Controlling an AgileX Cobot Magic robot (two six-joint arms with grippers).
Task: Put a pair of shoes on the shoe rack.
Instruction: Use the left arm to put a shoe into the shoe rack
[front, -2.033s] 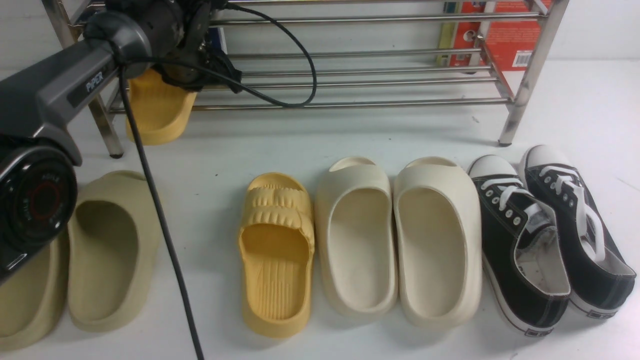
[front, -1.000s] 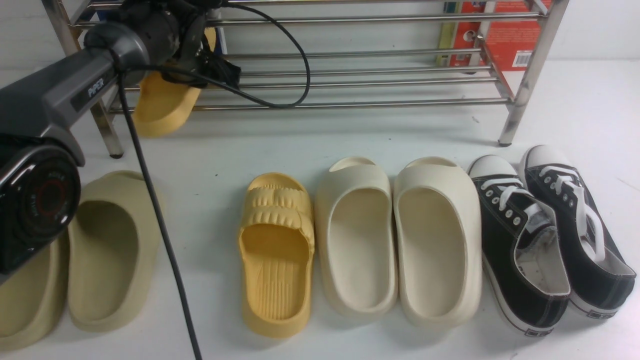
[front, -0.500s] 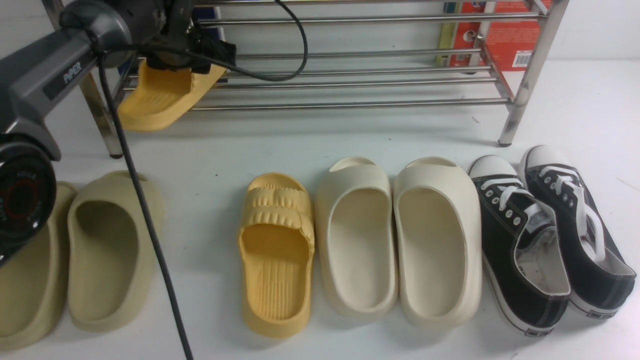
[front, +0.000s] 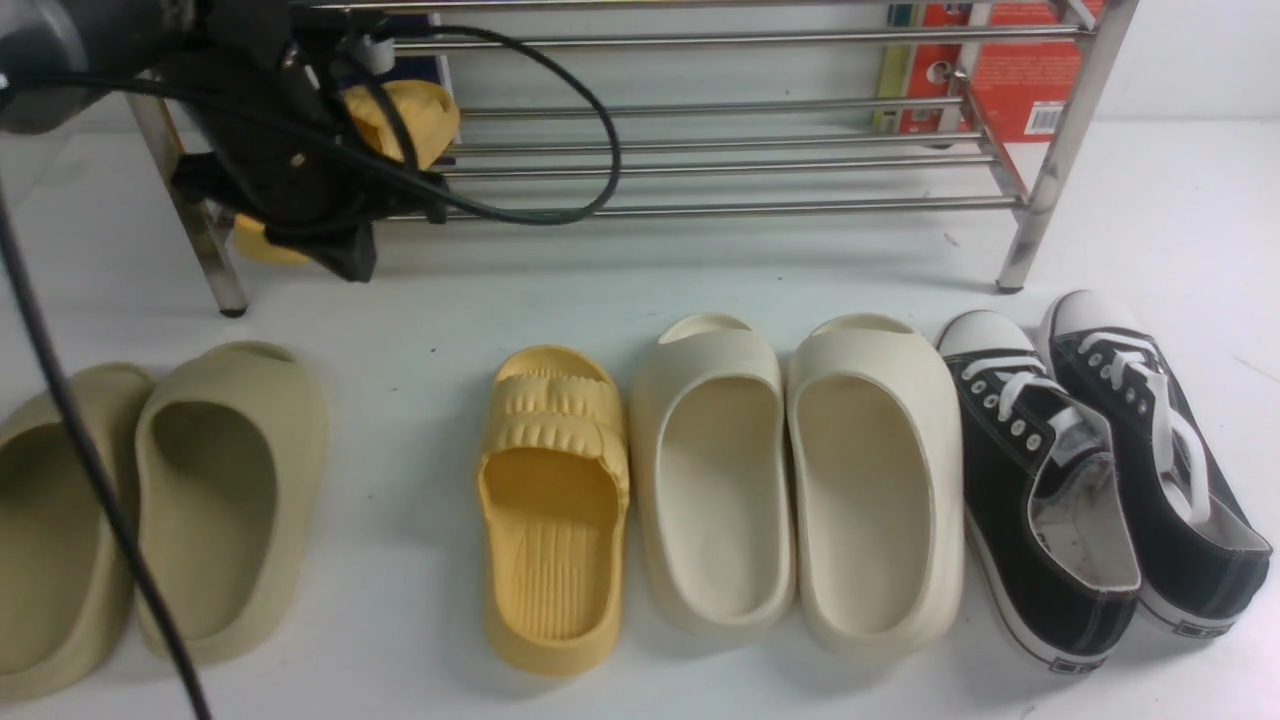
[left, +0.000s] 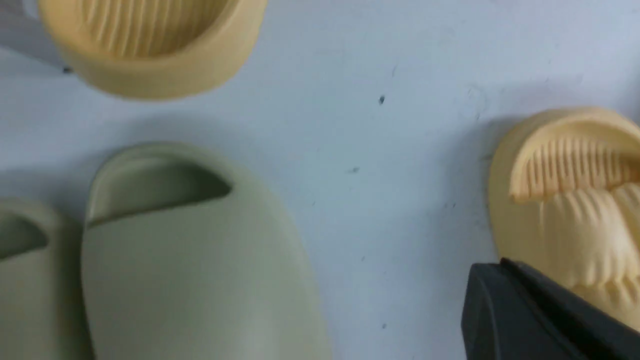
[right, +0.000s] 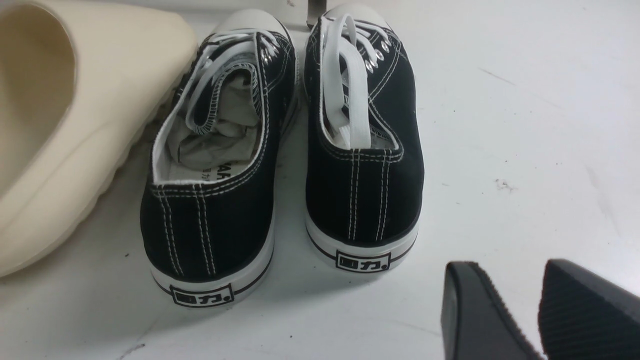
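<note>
**Yellow slide (front: 405, 112) on shoe rack (front: 760, 165), second yellow slide (front: 555, 510) on white table (front: 700, 275)**

Found the first across the low bars at the rack's left end, heel hanging past the front bar. Noted left gripper (front: 345, 255) just in front of it, jaws together, empty. Noted right gripper (right: 520, 280) near black sneakers (right: 280, 150), jaws slightly apart, holding nothing.

Bright, even light; soft shadows; left wrist view blurred throughout.

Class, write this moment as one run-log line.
left gripper: shut, empty | right gripper: open, idle | yellow slide: on rack | second yellow slide: on table | next: fetch it
</note>
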